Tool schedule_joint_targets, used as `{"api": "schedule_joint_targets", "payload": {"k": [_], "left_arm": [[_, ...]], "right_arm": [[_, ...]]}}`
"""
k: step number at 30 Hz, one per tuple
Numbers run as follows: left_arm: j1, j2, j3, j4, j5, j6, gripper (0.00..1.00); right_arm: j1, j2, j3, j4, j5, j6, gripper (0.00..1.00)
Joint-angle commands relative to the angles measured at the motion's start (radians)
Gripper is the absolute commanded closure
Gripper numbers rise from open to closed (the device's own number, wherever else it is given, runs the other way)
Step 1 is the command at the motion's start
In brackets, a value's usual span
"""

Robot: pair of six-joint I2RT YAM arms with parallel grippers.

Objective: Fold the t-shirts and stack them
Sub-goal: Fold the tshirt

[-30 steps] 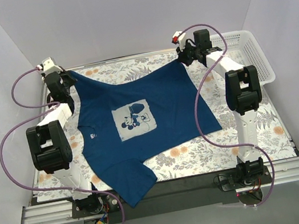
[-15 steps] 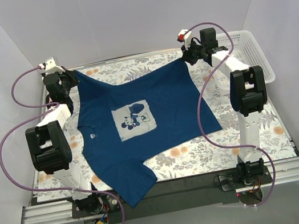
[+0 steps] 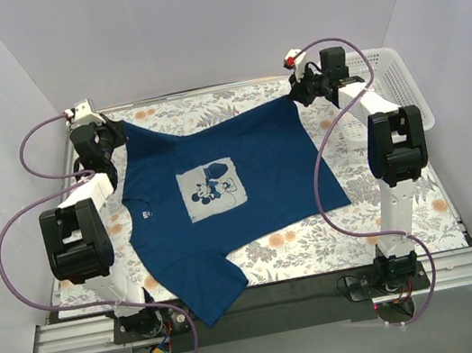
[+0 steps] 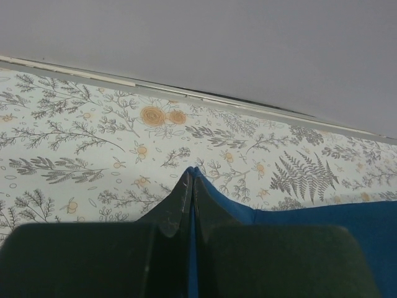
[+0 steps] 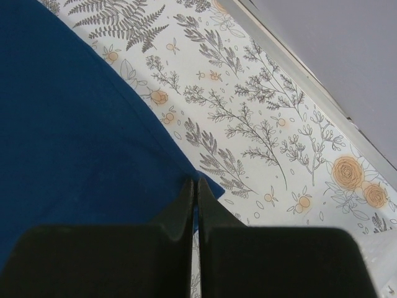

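Note:
A navy t-shirt [image 3: 251, 160] with a pale square mouse print [image 3: 212, 188] and a small white neck label lies spread on the floral table, one sleeve hanging over the near edge. My left gripper [image 3: 114, 127] is shut on the end of its far sleeve; blue cloth [image 4: 291, 214] shows between the closed fingers [image 4: 176, 202] in the left wrist view. My right gripper [image 3: 294, 93] is shut on the far right hem corner, with the cloth [image 5: 68, 136] pinched at the fingertips [image 5: 185, 197] in the right wrist view. The far edge sags between both grippers.
A white lattice basket [image 3: 388, 81] stands at the far right beside the right arm. The floral table cover [image 3: 390, 222] shows around the shirt. Grey walls close in the back and sides. Purple cables loop beside both arms.
Both grippers have moved slightly to the right with the sleeve end and the hem corner, the shirt's far edge still sagging.

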Motion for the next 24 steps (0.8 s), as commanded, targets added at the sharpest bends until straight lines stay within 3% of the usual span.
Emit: {"api": "schedule_joint_targets", "payload": {"k": [1,24], "left_arm": [[0.003,-0.113,-0.050,0.043,0.005,0.018,1.00],[0.003,-0.386,-0.288,0.032,-0.022,0.015,1.00]], "right_arm": [[-0.010,-0.068,-0.026,0.051,-0.024,0.003,0.99],[-0.033,-0.121,-0.116,0.076,-0.035,0.018,0.99]]}}
